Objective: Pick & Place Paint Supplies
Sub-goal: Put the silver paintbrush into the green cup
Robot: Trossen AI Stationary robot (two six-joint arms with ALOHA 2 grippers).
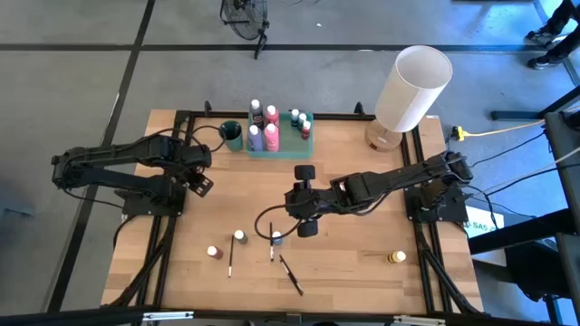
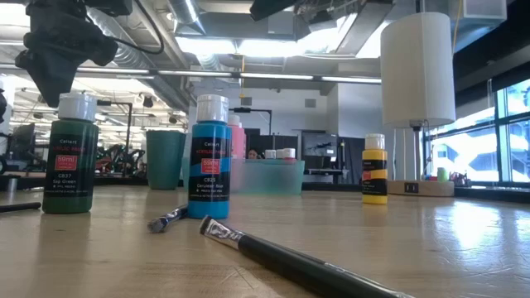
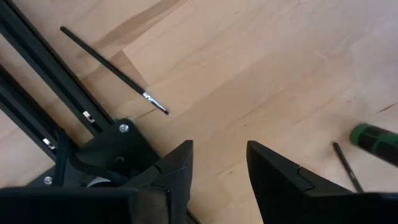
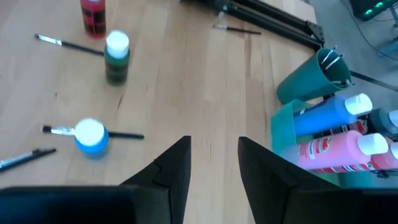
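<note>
Several paint bottles stand upright on the table's near part: red (image 1: 213,252), green (image 1: 239,236) (image 4: 116,57), blue (image 1: 276,238) (image 4: 91,137) and yellow (image 1: 396,258). Thin dark paintbrushes (image 1: 290,273) lie flat among them; one more brush (image 3: 115,71) lies by the left frame. My right gripper (image 1: 290,204) (image 4: 214,146) hovers open over the table's middle, pointing left, above and to the right of the blue bottle. My left gripper (image 1: 203,175) (image 3: 219,149) is open over bare wood at the table's left. Neither touches anything.
A translucent green tray (image 1: 279,145) at the far edge holds more bottles, with a teal cup (image 1: 231,136) to its left. The white lamp (image 1: 410,86) stands at the far right corner. Black frame rails (image 1: 172,226) run along both sides.
</note>
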